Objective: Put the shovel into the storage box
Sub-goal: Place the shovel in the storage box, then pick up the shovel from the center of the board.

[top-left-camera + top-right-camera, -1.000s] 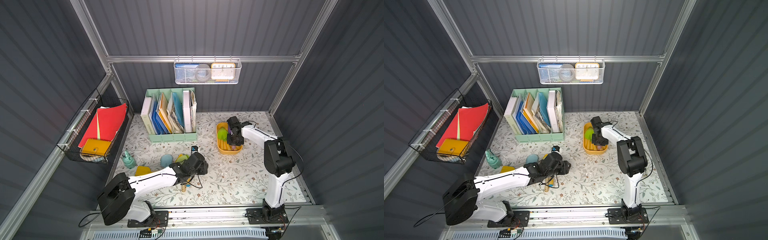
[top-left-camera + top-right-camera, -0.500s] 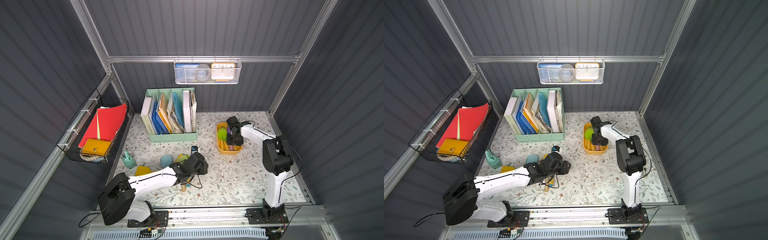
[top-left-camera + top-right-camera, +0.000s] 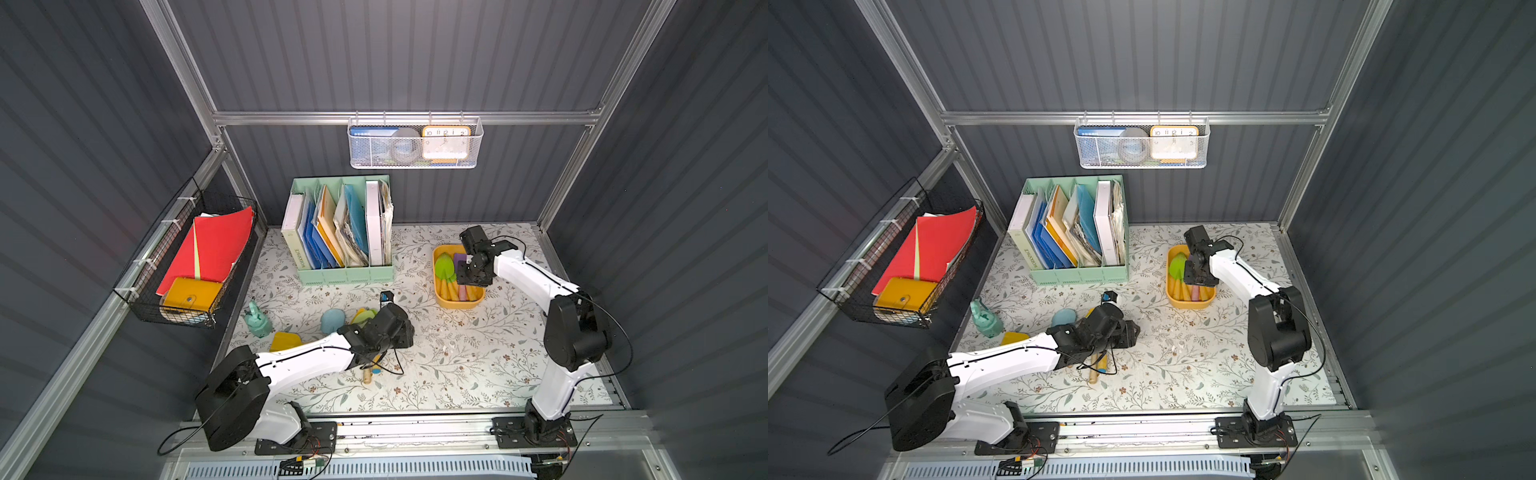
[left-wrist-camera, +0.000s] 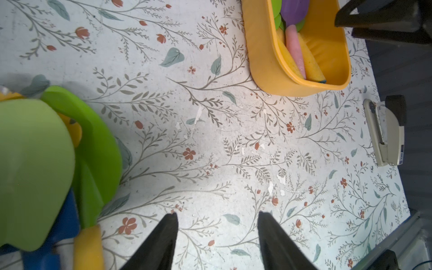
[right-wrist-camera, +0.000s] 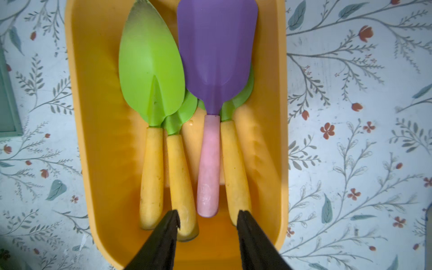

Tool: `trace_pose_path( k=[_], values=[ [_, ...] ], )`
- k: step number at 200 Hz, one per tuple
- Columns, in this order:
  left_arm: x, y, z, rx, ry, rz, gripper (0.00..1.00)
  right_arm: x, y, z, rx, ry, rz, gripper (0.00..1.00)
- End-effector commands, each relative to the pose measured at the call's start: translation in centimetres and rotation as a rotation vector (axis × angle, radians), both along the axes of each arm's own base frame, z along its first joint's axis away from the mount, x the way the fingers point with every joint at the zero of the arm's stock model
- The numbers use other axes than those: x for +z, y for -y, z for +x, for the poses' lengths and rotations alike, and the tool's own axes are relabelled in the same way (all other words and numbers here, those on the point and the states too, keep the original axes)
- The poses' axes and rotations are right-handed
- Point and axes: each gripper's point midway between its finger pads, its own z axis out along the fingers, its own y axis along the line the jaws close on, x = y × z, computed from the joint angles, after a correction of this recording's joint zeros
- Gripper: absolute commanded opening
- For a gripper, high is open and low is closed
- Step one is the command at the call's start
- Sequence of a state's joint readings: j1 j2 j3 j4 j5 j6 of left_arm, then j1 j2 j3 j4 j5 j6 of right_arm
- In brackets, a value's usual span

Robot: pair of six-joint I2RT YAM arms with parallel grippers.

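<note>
The right arm (image 3: 528,274) rises from its base at the bench's (image 3: 457,365) near edge, elbow high, forearm stretched to the box (image 3: 457,302), wrist bent down over it. The right jaws stand apart and grip nothing, with their tips over the handle ends. The purple shovel (image 5: 215,46) lies flat in the box, its pink handle between yellow-handled green shovels (image 5: 149,70). The left arm (image 3: 307,357) lies low across the bench, reaching to mid-bench. The left jaws are open over bare bench, beside a heap of green toy blades (image 4: 98,149).
</note>
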State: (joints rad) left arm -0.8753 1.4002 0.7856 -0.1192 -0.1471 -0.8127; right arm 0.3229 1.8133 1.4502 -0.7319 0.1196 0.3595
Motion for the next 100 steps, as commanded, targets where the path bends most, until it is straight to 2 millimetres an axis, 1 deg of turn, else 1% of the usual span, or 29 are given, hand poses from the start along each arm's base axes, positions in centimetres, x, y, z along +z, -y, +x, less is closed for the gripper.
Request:
trace_pose_path(
  k=[1,21,58,80,100],
  values=[
    [0.9,-1.3,0.3,0.049,-0.004,0.019,0.60,0.6,-0.9,-1.6,0.013,-0.002,0.041,0.48],
    [0.9,-2.6,0.4,0.097,-0.023,0.046,0.59,1.7,-2.3,-2.9,0.044,0.015,0.109,0.49],
    [1.0,-5.0,0.1,0.170,-0.044,0.100,0.56,3.3,-3.8,-5.5,0.077,0.071,0.210,0.50],
    [1.0,-6.4,-0.2,0.207,-0.056,0.125,0.55,3.5,-4.7,-7.3,0.109,0.076,0.237,0.51],
    [0.9,-7.7,-0.6,0.240,-0.084,0.152,0.55,3.1,-5.2,-8.9,0.123,0.062,0.250,0.52]
  ],
)
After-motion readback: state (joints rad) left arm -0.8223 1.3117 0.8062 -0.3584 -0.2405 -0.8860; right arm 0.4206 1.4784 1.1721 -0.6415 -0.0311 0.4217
